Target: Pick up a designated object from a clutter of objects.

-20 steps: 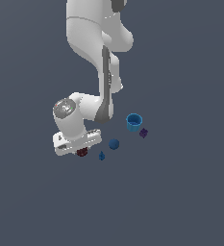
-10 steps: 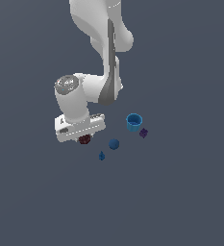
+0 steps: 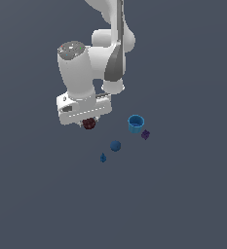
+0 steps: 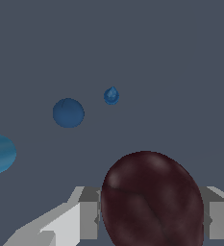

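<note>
Tool (image 3: 88,121) was clenched on the dark red ball (image 3: 89,123). In the wrist view the ball (image 4: 152,199) sat between the two grey fingers (image 4: 88,214), touching both, and filled most of the gap.

Ball look: deep maroon, nearly black in the shaded parts, mottled surface with faint lighter vein-like streaks and a dull highlight on the upper side. Roundish, reads slightly egg-shaped close up in the wrist view. In the exterior view it looked about the same size as the blue ball (image 3: 115,145).

Position: ball hung directly under the white hand of the arm (image 3: 83,78), just below the tool body, most of it showing. It appeared raised off the grey floor (image 3: 183,194), though no shadow was rendered to confirm the gap.

Rest of the clutter was on the floor toward the exterior view's right of the tool:
- blue cup (image 3: 136,123), upright, open end up
- purple cube (image 3: 145,134), just beside the cup
- blue ball, well apart from the cup
- tiny blue piece (image 3: 103,157), near the blue ball

None of these touched the tool or the maroon ball.
</note>
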Tool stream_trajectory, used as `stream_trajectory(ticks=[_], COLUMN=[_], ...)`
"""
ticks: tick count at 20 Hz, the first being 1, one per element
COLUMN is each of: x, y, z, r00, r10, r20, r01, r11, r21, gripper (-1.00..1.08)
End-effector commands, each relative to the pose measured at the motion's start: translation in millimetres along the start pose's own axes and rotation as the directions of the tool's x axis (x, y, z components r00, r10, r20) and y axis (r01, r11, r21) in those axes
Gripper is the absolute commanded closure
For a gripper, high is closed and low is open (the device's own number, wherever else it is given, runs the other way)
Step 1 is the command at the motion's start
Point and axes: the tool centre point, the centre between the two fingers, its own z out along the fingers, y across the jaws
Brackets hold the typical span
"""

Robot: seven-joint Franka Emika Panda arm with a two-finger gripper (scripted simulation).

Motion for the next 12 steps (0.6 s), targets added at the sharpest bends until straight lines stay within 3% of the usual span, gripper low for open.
stream_trajectory(ticks=[1,12], x=[-7.2,-38.7], y=[-8.8,-47.9], z=[-19.9,-111.4], r00=[1.0,1.0], r10=[0.0,0.0], r20=[0.0,0.0], r01=[0.0,0.0], r11=[1.0,1.0], r21=[-0.001,-0.002], gripper=[1.08,1.08])
